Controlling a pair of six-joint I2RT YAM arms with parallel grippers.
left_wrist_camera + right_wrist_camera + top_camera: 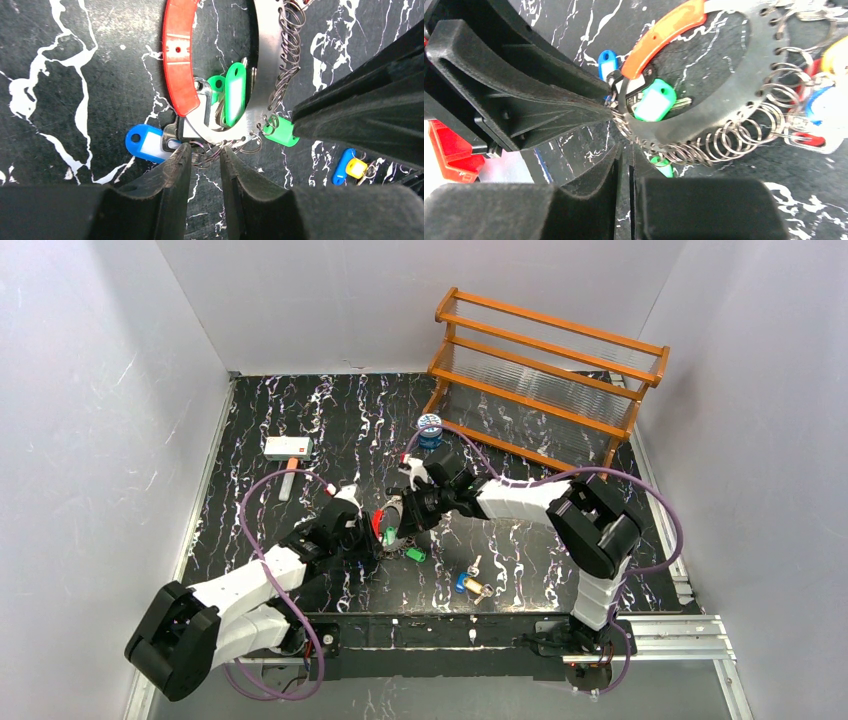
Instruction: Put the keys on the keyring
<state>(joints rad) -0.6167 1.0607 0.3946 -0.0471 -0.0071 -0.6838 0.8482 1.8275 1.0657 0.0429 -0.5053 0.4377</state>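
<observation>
1. Fingers of both arms meet at mid-table in the overhead view. The left gripper [368, 533] comes in from the near left and the right gripper [403, 514] from the far right, with the keyring [378, 524] between their tips.
   - A green key [415, 555] lies just beside the ring on the near side.
   - The blue and yellow keys [468, 583] sit apart from it, toward the right arm's base, so the right arm looks the nearer one for them.
   - The finger gaps cannot be read from up here.
   - A tin [430, 427], a wooden rack [545, 365] and a white box [288, 447] stand well apart at the far side.

2. Left wrist view: the fingertips [176, 162] are a narrow gap apart, with a tangle of wire loops [206, 152] lying in that gap. The ring's lower curve is just beyond the tips.
   - I cannot tell whether they pinch the loops or only bracket them.
   - The red segment [177, 55] runs away from the fingers on the left, the holed metal band on the right.
   - A blue-tagged key [147, 142] sits against the clasp where the two meet.
   - A green tag [235, 95] lies inside the ring, its long axis roughly in line with the fingers.

3. Right wrist view: the fingertips [616, 170] are pressed all but together, leaving only a hairline slit. The ring's looped edge is directly ahead of them.
   - Whether a loop is nipped there, I cannot tell.
   - The left gripper's tip touches the ring at the clasp.
   - Judgement: the next move turns on the loose keys lying to the near right of the ring.
</observation>
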